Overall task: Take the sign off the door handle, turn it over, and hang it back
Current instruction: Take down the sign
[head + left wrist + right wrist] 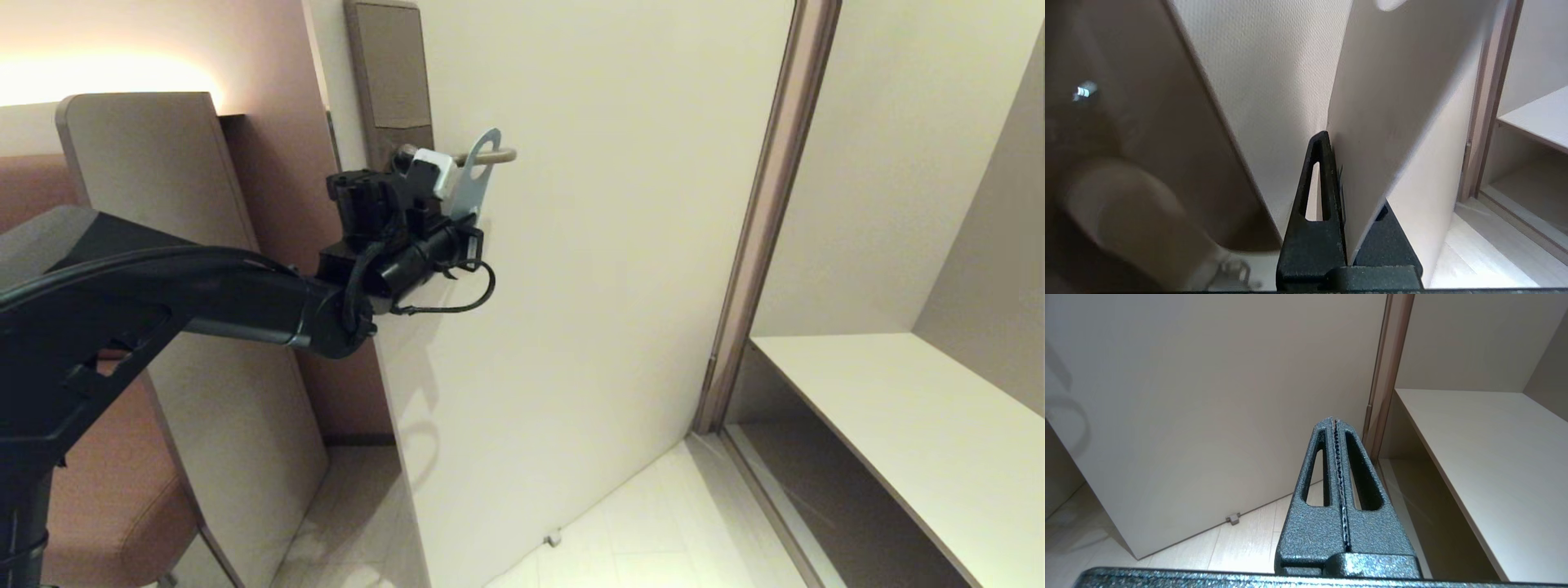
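Observation:
The sign (473, 184), a pale card seen almost edge-on, stands tilted in front of the door. The door handle (506, 153), a slim taupe lever, runs through the sign's round hole, and its tip sticks out past the card. My left gripper (462, 219) is shut on the sign's lower end. In the left wrist view the sign (1392, 102) rises from between the black fingers (1316, 228) of the left gripper (1333, 147). The brown lock plate (392, 82) sits above the lever. My right gripper (1334, 420) is shut with nothing in it, low and facing the door.
The cream door (612, 327) stands ajar, with a small stop (553, 539) at its foot. A brown door frame (763, 229) and a pale shelf (914, 425) lie to the right. An upholstered panel (163, 204) and an orange seat (114, 498) are on the left.

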You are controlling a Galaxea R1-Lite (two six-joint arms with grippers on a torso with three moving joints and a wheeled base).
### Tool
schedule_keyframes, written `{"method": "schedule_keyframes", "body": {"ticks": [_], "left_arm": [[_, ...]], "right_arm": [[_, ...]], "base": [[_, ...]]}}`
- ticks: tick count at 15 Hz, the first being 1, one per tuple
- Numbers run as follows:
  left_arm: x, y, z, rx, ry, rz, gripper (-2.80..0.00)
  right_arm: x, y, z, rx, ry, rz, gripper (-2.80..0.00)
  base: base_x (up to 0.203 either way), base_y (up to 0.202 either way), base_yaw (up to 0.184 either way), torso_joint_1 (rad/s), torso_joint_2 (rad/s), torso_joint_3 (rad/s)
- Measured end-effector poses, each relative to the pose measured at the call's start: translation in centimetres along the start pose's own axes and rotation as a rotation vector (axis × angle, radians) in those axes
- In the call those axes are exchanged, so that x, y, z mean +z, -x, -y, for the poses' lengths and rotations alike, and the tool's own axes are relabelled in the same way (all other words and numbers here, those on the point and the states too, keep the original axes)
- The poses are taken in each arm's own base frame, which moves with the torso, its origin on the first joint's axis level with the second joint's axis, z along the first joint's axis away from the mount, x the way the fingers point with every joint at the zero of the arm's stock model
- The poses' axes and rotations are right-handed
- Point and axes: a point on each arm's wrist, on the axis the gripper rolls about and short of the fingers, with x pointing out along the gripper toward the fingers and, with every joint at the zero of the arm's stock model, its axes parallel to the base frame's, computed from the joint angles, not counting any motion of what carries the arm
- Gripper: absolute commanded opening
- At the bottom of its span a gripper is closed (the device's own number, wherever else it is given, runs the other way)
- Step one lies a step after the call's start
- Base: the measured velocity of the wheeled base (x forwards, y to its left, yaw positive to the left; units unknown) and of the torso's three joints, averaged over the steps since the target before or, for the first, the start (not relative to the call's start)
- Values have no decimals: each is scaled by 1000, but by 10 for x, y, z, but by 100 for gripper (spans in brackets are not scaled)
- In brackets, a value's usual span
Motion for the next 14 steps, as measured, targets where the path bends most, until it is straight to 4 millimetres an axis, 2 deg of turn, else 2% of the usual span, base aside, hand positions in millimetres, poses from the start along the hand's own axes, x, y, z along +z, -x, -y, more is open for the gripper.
{"method": "schedule_keyframes", "body": {"ticks": [9, 14], "left_arm": [[6, 1, 25, -51, -3, 15, -280], [13, -6, 29, -39, -1, 42, -280]], "right_arm": [[0, 0, 0, 0, 0, 0, -280], [0, 0, 0, 0, 0, 0, -280]], "base": [[0, 0, 0, 0, 0, 0], [0, 0, 0, 0, 0, 0]]}}
